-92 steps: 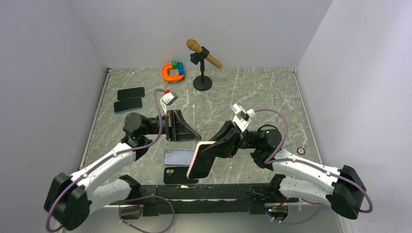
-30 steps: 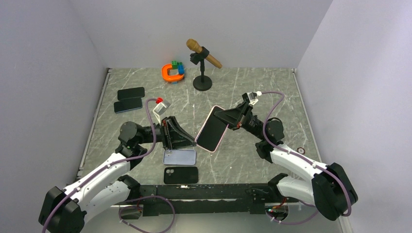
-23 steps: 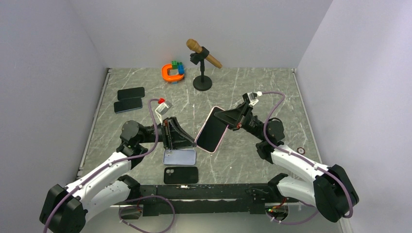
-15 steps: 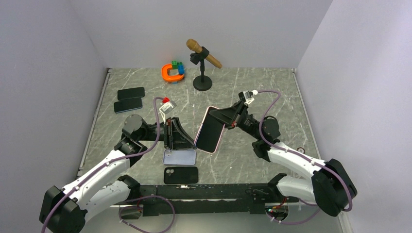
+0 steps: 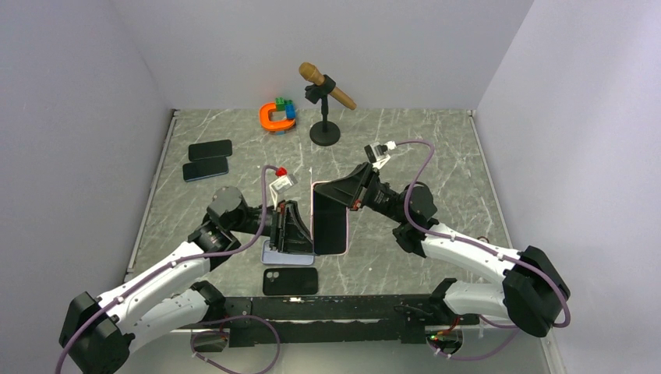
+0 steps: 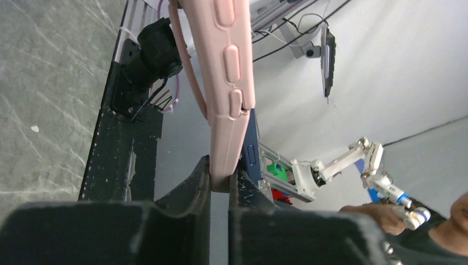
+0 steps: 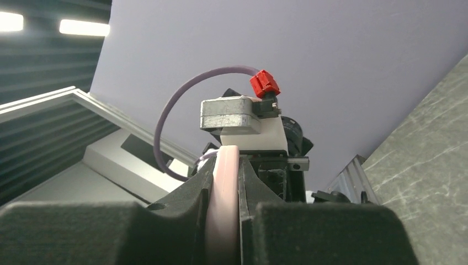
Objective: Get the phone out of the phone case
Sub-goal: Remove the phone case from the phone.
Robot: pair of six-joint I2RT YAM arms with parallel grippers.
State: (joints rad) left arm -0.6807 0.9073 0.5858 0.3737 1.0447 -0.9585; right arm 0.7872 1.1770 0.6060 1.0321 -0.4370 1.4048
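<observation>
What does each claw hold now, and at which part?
Both hold the pink-cased phone: right claw on its upper end, left claw on its lower corner.

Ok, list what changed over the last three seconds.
The right claw carried the pink-cased phone from the near edge to mid-table and turned it upright, still gripping it. The left claw swung in and pinched the case's edge. The lilac phone, black phone and microphone stayed put.

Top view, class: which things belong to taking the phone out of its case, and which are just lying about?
In the job: pink-cased phone, left gripper, right gripper.
Lying about: lavender case, black case or phone, far black phone, dark blue phone, microphone, toy blocks.
</observation>
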